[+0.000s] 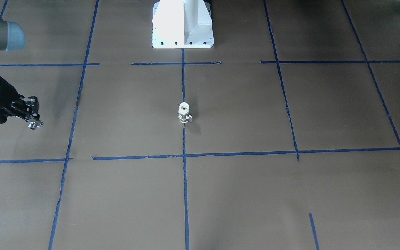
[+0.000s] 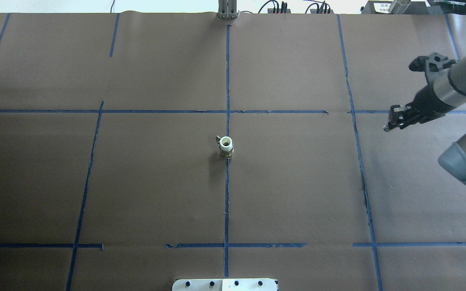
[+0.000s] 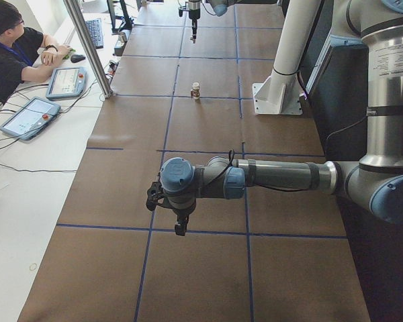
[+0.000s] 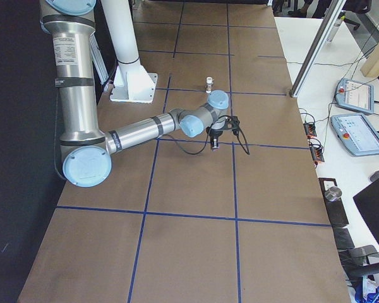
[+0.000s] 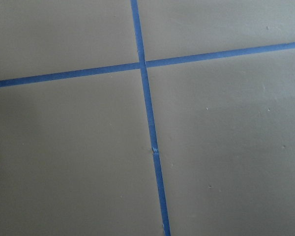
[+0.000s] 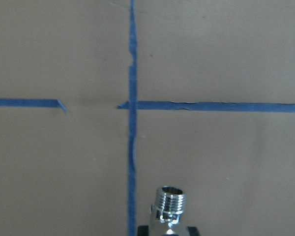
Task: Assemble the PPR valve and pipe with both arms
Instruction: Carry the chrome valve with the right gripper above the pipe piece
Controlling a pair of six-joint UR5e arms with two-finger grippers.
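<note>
The PPR valve [image 1: 184,113] stands upright on the brown paper at the table's middle, white end up, with its small lever to one side; it also shows in the overhead view [image 2: 226,146] and in both side views [image 3: 195,90] [image 4: 209,83]. My right gripper [image 1: 32,122] [image 2: 391,124] is shut on the chrome pipe fitting [image 6: 169,206] and holds it above the table, far to the valve's side. My left gripper [image 3: 181,225] hangs over the table near its left end, far from the valve; I cannot tell whether it is open or shut.
The white pedestal base [image 1: 182,27] stands behind the valve. Blue tape lines [image 2: 227,194] cross the paper. A metal post [image 3: 87,47], tablets [image 3: 28,115] and a seated operator [image 3: 7,47] are along the table's far side.
</note>
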